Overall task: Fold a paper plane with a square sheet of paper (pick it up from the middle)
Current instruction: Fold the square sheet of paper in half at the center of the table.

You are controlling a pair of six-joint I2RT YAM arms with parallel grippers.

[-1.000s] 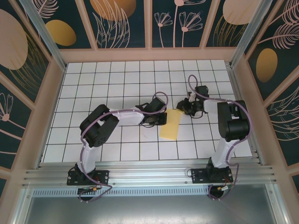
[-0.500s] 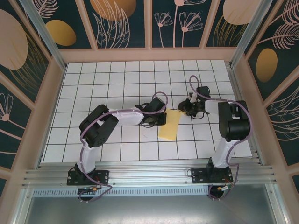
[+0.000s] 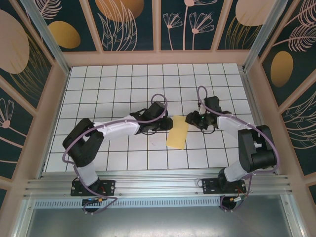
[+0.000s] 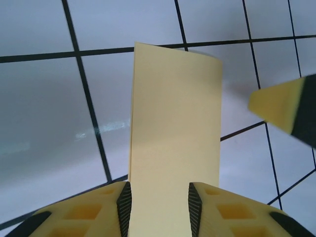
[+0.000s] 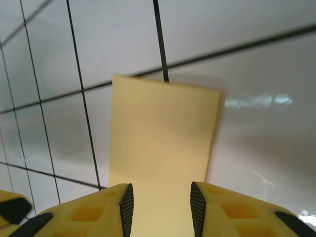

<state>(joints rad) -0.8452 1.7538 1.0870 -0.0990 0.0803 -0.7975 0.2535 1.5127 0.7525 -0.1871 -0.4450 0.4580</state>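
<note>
Top external view shows the square sheet of paper [image 3: 178, 132], folded into a narrow rectangle, lying on the gridded table [image 3: 123, 84] between the left gripper [image 3: 169, 124] and the right gripper [image 3: 189, 119], both with jaws partly parted and clamping nothing; being light, floppy and easily creased, it probably wants a gentle pinch at the middle of a long edge.

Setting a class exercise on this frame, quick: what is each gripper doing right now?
Left gripper: open, jaws apart over the yellow paper, holding nothing.
Right gripper: open, jaws apart over the same paper, holding nothing.
</note>
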